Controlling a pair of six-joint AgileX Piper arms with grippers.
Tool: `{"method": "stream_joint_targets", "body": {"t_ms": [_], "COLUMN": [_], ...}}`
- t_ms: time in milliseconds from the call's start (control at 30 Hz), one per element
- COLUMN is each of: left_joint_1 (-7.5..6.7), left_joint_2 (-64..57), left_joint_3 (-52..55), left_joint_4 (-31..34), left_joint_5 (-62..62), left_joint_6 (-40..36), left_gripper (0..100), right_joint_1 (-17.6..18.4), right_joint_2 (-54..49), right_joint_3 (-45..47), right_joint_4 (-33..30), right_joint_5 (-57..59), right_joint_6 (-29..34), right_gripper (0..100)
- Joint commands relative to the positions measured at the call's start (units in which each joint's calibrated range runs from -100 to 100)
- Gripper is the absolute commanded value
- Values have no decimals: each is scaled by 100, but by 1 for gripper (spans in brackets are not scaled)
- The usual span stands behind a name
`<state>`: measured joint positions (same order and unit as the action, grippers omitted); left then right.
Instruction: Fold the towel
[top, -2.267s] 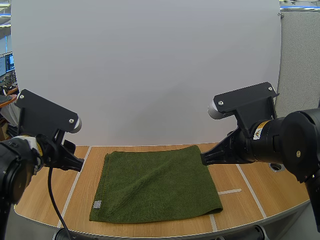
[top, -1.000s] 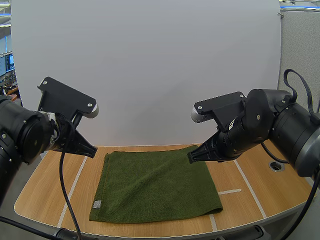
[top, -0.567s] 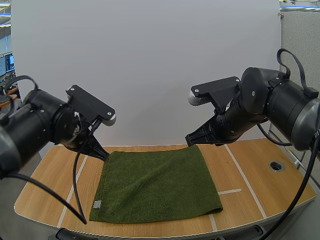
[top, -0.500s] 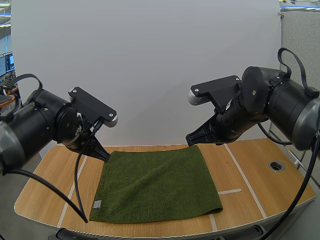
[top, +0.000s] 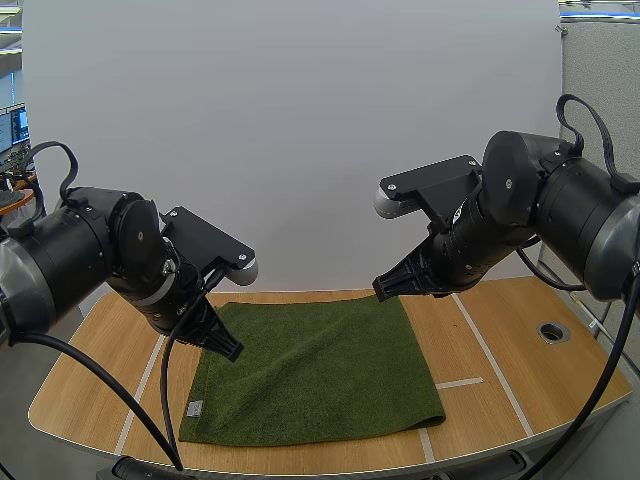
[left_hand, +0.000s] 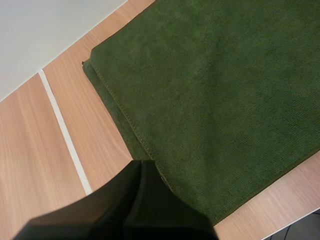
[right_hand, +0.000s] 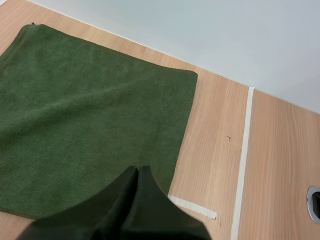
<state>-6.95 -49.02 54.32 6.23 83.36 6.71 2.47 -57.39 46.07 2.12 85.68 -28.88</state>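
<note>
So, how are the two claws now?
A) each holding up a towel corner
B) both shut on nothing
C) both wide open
B: the left claw and the right claw each show as one dark wedge, and the towel lies flat.

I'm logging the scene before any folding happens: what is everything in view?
towel: one, dark green, flat mid-table.
label: one, white, at the towel's near left corner.
table: one, light wood, under the towel.
tape lines: several, white, on the table either side of the towel.
hole: one, metal-rimmed, in the table's right side.
left pincer: one, black, shut, at the towel's left edge.
right pincer: one, black, shut, over the towel's far right corner.
</note>
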Motion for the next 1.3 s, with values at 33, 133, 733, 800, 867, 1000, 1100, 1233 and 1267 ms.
{"method": "stream_joint_targets", "body": {"t_ms": [33, 133, 733, 800, 867, 1000, 1100, 1233, 1267], "left_joint_1": [85, 197, 716, 716, 716, 716, 716, 716, 716], "left_joint_2": [13, 13, 13, 13, 13, 13, 13, 13, 13], "left_joint_3": [-26, -26, -26, -26, -26, -26, -26, -26, -26], "left_joint_4": [36, 96, 129, 129, 129, 129, 129, 111, 53], "left_joint_5": [-503, -915, -1764, -1797, -1816, -1836, -1836, -1835, -1835], "left_joint_6": [52, 52, 86, 86, 86, 86, 86, 44, 45], "left_gripper": [0, 0, 0, 0, 0, 0, 0, 0, 0], "right_joint_1": [-23, -23, -451, -572, -701, -1030, -1271, -1539, -1577], "right_joint_2": [-14, -14, 1676, 1969, 2265, 2934, 3432, 4126, 4269], "right_joint_3": [-40, -40, -54, -54, -88, -338, -648, -1133, -1206], "right_joint_4": [-23, -23, 79, 458, 891, 1981, 2557, 2899, 2927], "right_joint_5": [-50, -179, -2854, -2899, -2764, -2460, -2161, -1841, -1841], "right_joint_6": [-99, -90, 84, -205, -604, -1480, -2122, -2859, -2958], "right_gripper": [0, 0, 0, 0, 0, 0, 0, 0, 0]}}
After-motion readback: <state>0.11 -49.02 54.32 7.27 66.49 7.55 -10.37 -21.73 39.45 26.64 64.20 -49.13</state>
